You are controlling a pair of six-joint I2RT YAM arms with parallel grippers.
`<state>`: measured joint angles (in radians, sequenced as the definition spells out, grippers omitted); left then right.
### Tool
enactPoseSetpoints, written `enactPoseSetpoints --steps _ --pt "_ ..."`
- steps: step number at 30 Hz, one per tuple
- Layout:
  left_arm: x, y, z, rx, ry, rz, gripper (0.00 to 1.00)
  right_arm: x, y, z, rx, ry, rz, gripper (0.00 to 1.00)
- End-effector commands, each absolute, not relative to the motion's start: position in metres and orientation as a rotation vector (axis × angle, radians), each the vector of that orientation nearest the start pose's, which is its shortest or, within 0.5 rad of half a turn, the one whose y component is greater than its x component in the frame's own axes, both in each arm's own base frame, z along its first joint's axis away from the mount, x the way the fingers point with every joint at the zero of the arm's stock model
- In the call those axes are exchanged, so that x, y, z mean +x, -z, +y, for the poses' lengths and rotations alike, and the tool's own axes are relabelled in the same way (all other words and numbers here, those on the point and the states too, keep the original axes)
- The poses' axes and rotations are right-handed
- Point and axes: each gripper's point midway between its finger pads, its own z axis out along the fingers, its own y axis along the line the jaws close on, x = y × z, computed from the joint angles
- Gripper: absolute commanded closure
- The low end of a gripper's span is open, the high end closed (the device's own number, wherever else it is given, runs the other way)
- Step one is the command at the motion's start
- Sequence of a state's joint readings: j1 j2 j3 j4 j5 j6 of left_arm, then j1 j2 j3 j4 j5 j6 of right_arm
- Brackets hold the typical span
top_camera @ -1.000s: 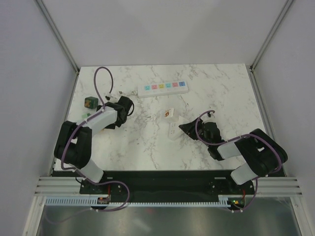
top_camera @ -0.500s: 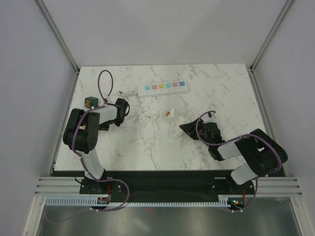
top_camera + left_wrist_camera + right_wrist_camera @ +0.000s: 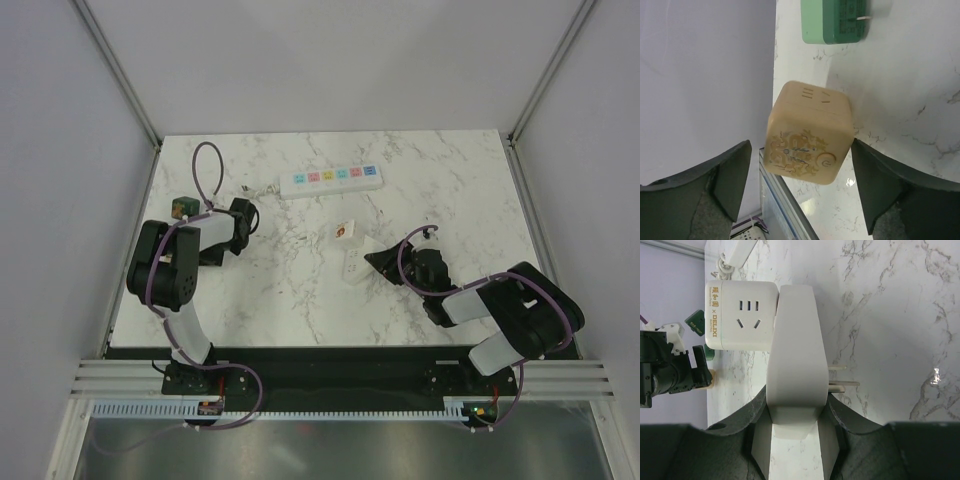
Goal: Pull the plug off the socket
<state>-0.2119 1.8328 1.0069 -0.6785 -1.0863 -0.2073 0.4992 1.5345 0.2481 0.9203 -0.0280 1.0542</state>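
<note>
we see the plug (image 3: 182,208) lying at the far left edge of the tabletop (image 3: 300,300), well apart from the socket (image 3: 331,178), straight ahead of our spread left tool (image 3: 801,172), the nearer one; the right tool (image 3: 796,412) pinches a white block (image 3: 795,340).

Marble-patterned table (image 3: 300,300) carries: pastel-outlet power strip (image 3: 331,179) at far middle; dark green cube plug (image 3: 181,208) at left edge, flat green block (image 3: 834,22) near it; white cube adapter (image 3: 345,231) near centre, seemingly just beside a white plug block (image 3: 354,268).
</note>
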Motion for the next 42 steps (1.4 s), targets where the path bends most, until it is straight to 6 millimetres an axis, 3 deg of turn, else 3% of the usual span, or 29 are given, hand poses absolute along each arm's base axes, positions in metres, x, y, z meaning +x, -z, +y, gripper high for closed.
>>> enactPoseSetpoints --steps 1,3,8,13,14,16,17,22,23,25,26,29,30,32,36,38,39,41,42 --pt "0.307 -0.072 0.091 -0.118 -1.403 2.435 0.06 0.270 0.021 0.160 0.554 -0.667 2.227 1.00" --pt "0.307 -0.072 0.089 -0.130 -1.377 2.439 0.00 0.270 0.021 0.161 0.554 -0.668 2.226 1.00" --pt "0.309 -0.082 0.078 -0.197 -1.226 2.454 0.00 0.270 0.021 0.160 0.554 -0.668 2.226 1.00" --pt "0.303 -0.100 0.049 -0.305 -0.850 2.490 0.00 0.270 0.021 0.161 0.550 -0.674 2.225 1.00" --pt "0.302 -0.113 0.043 -0.336 -0.759 2.462 0.00 0.271 0.020 0.162 0.547 -0.675 2.225 1.00" --pt "0.297 -0.120 0.028 -0.372 -0.596 2.461 0.00 0.271 0.021 0.163 0.547 -0.678 2.228 1.00" --pt "0.295 -0.138 0.024 -0.399 -0.520 2.410 0.00 0.271 0.021 0.163 0.545 -0.679 2.228 1.00" --pt "0.288 -0.164 -0.030 -0.397 -0.028 2.352 0.00 0.271 0.021 0.164 0.537 -0.682 2.230 1.00" --pt "0.285 -0.172 -0.051 -0.359 0.127 2.341 0.00 0.271 0.021 0.165 0.534 -0.688 2.233 1.00" --pt "0.280 -0.167 -0.073 -0.356 0.295 2.339 0.00 0.271 0.021 0.167 0.524 -0.692 2.237 1.00" --pt "0.281 -0.173 -0.096 -0.307 0.464 2.317 0.01 0.271 0.021 0.167 0.524 -0.696 2.236 1.00" --pt "0.276 -0.178 -0.137 -0.302 0.788 2.261 0.05 0.271 0.021 0.168 0.518 -0.699 2.240 1.00" --pt "0.271 -0.168 -0.146 -0.306 0.854 2.277 0.09 0.270 0.021 0.168 0.514 -0.704 2.241 1.00" --pt "0.268 -0.175 -0.175 -0.261 1.005 2.249 0.10 0.270 0.021 0.168 0.514 -0.704 2.241 1.00" --pt "0.264 -0.176 -0.221 -0.119 1.037 2.278 0.09 0.270 0.020 0.170 0.507 -0.714 2.239 1.00" --pt "0.265 -0.166 -0.239 -0.079 1.031 2.325 0.09 0.270 0.021 0.171 0.499 -0.721 2.243 1.00" --pt "0.273 -0.175 -0.248 -0.057 1.052 2.297 0.09 0.270 0.020 0.171 0.500 -0.721 2.239 1.00" --pt "0.280 -0.164 -0.260 0.003 1.051 2.328 0.08 0.270 0.020 0.171 0.498 -0.724 2.241 1.00" --pt "0.289 -0.172 -0.266 0.031 1.049 2.306 0.08 0.269 0.020 0.172 0.496 -0.728 2.240 1.00"
